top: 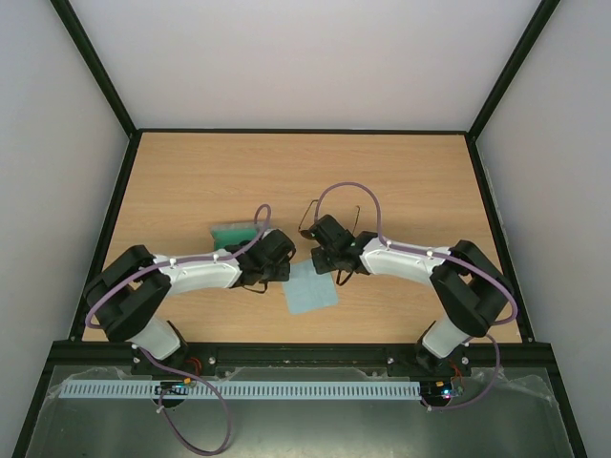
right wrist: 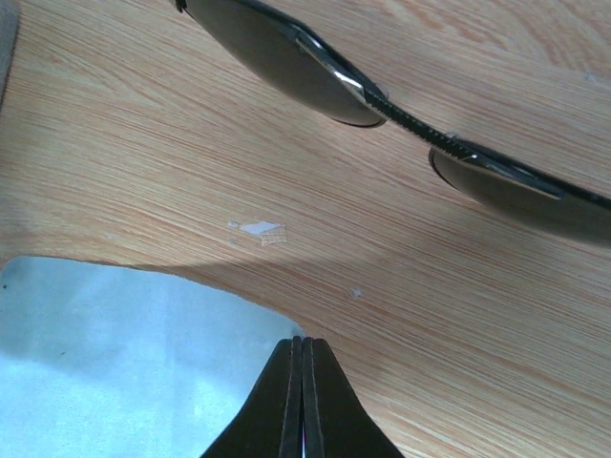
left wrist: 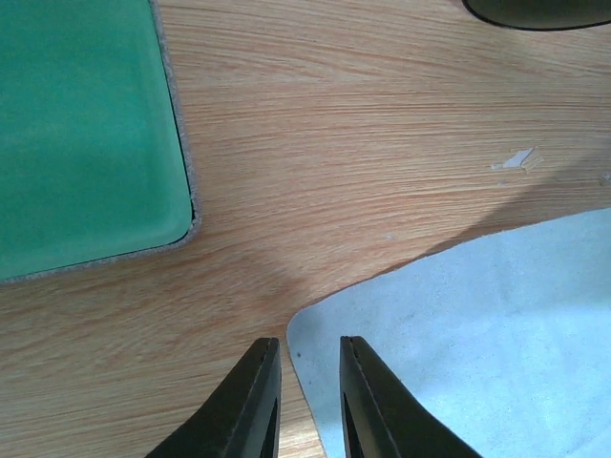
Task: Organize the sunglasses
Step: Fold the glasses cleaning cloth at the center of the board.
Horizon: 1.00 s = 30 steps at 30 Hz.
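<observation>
Lying beyond closed right claw (right wrist: 303, 348), sunglasses (right wrist: 410, 121), blue cloth (right wrist: 124, 353) beside

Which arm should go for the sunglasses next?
Right, likely. The sunglasses lie just ahead of the right pincer, shut and empty; the left pincer sits at the cloth's edge, farther from them.

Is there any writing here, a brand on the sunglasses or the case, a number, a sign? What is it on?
No text can be read in any view.
The sunglasses show no brand on lenses or bridge.
The green-lined case and the blue cloth look plain.
The white slotted strip at the near edge is too small to tell any marks.
</observation>
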Tool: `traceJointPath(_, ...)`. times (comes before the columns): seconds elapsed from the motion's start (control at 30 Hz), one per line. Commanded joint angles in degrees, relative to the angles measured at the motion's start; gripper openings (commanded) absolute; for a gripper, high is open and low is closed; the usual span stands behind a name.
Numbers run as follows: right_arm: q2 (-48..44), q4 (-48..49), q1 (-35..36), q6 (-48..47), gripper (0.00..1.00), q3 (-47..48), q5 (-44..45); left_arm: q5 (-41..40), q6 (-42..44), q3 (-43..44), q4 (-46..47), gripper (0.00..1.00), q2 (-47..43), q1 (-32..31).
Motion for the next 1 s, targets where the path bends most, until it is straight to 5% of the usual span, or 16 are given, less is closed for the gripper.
traceJointPath(0.0,0.99,-1.54,-0.11,-0.47,0.01,-0.85,0.07,-0.35,0.8,1.06,0.03,0.2,1.29,0.24)
traceJointPath(0.47,0.99,-1.12,-0.11,-0.42,0.01,-1.42,-0.33,-0.71,1.29,3.63,-1.79,0.17,5.59,0.16)
traceJointPath(0.97,0.93,-0.83,-0.11,-0.43,0.01,-1.59,-0.77,-1.45,0.3,1.53,-1.72,0.02,5.86,-0.77)
